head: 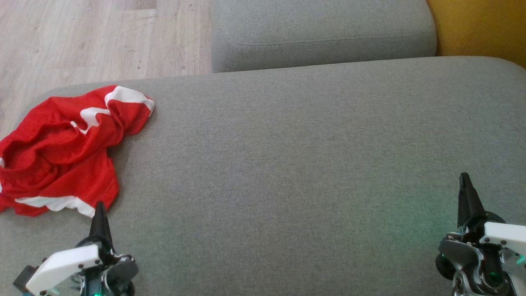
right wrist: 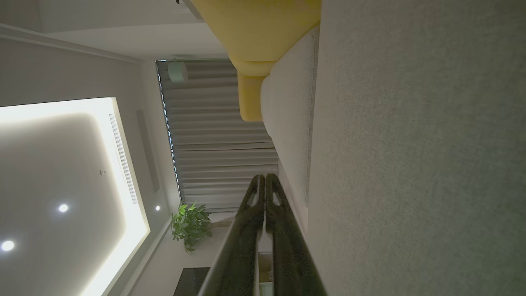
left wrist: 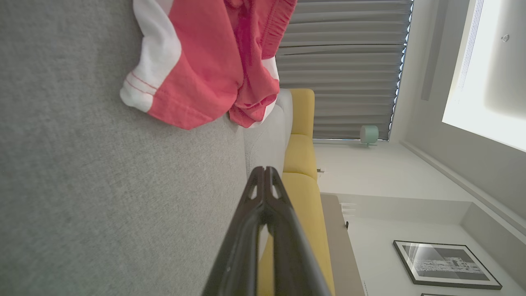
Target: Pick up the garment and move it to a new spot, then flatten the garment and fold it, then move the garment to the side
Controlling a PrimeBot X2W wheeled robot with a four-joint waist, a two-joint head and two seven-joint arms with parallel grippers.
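Fingers of left gripper (head: pixel 100 210) pressed together, empty, near crumpled red garment (head: pixel 57 156) on grey cushion (head: pixel 287 164). You see right gripper (head: pixel 465 183) clenched too, empty, well apart from garment.

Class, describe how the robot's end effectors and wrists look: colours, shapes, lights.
The left end effector and right end effector each have long, dark, tapering fingers with slotted tips. Behind them sit white casings, grey metal parts and green lights.

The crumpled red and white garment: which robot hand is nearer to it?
Left. The left hand sits just beside the near hem of the crumpled red and white garment; the right hand is far across the grey fabric cushion.
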